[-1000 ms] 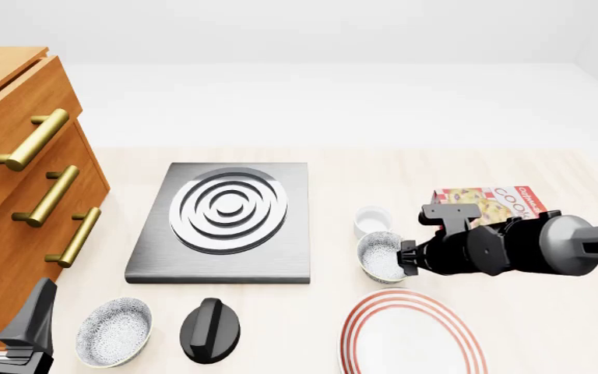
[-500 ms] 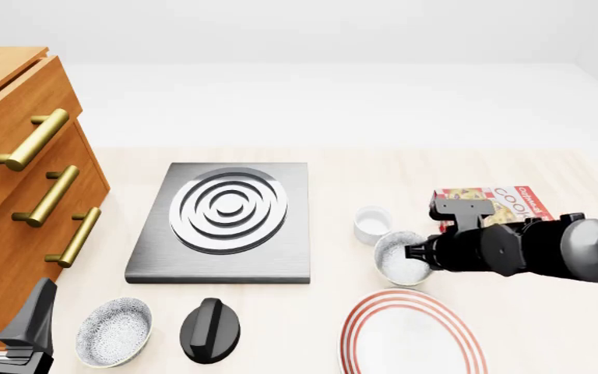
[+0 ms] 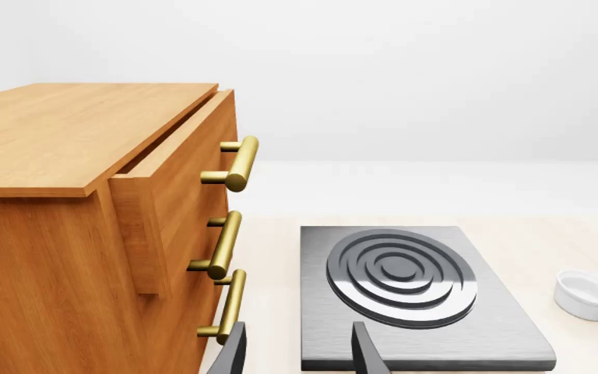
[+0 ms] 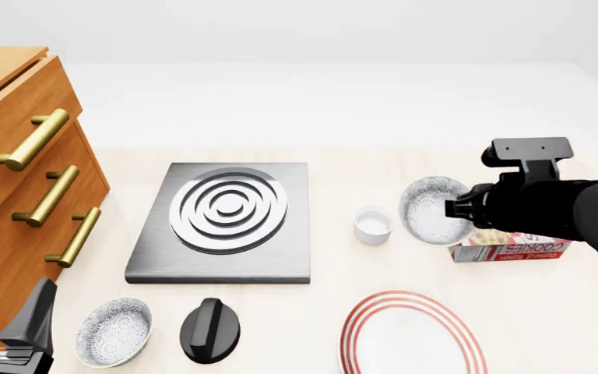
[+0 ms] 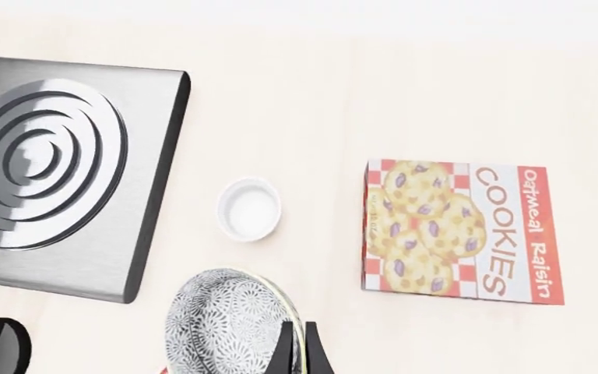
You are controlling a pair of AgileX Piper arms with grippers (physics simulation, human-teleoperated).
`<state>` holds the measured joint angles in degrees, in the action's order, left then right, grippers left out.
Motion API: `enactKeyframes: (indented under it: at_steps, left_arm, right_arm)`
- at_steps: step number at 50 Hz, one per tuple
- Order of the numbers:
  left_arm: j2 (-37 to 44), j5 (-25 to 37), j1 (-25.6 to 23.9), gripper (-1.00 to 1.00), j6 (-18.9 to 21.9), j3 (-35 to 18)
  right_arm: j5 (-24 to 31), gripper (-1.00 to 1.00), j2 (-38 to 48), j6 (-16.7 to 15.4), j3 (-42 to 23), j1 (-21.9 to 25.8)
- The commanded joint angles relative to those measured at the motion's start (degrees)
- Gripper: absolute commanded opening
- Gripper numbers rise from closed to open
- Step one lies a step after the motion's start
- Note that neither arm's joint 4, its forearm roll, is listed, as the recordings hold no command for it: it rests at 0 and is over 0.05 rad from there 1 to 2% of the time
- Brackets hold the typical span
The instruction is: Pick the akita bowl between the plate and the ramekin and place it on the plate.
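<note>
The akita bowl (image 4: pixel 432 209), dark outside and white-speckled inside, hangs tilted on its side above the table, right of the ramekin (image 4: pixel 373 225). My right gripper (image 4: pixel 457 209) is shut on the bowl's right rim. In the right wrist view its thin fingers (image 5: pixel 281 352) pinch the rim of the bowl (image 5: pixel 226 323), and the ramekin (image 5: pixel 248 208) stands on the table beyond. The red-ringed plate (image 4: pixel 382 310) lies at the front, below the bowl. My left gripper (image 4: pixel 8 331) rests open at the front left corner, with its fingers (image 3: pixel 367 354) apart and nothing between them.
A cookie box (image 4: pixel 511 249) lies under my right arm. A grey burner (image 4: pixel 226 222) sits mid-table, with a black knob (image 4: pixel 209 329) and a second speckled bowl (image 4: pixel 114 331) in front of it. Wooden drawers (image 4: pixel 29 179) with brass handles fill the left side.
My right gripper has lifted the bowl off the table between ramekin and plate and carried it up and to the right, tilting it. The left arm stayed still.
</note>
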<state>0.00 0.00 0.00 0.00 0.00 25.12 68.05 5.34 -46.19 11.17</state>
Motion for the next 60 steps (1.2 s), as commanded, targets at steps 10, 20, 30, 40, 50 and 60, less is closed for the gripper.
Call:
enactKeyframes:
  at_steps: [10,20,30,40,50,60]
  left_arm:
    - [0.0,0.0,0.0,1.0,0.0,0.0]
    - [0.0,0.0,0.0,1.0,0.0,0.0]
    - [0.0,0.0,0.0,1.0,0.0,0.0]
    - [0.0,0.0,0.0,1.0,0.0,0.0]
    - [0.0,0.0,0.0,1.0,0.0,0.0]
    - [0.0,0.0,0.0,1.0,0.0,0.0]
  right_arm:
    - [8.9,-1.0,-14.8,-3.5,3.0,1.4]
    - [9.3,-1.0,-20.0,-6.3,10.1,2.5]
    - [8.5,-1.0,-21.6,-6.8,14.5,5.9]
    - [3.5,-1.0,-17.2,-6.1,18.5,8.2]
    - [-2.0,-1.0,-9.6,-3.3,20.0,12.3]
    - [-6.9,-1.0,-1.3,1.2,20.1,17.1]
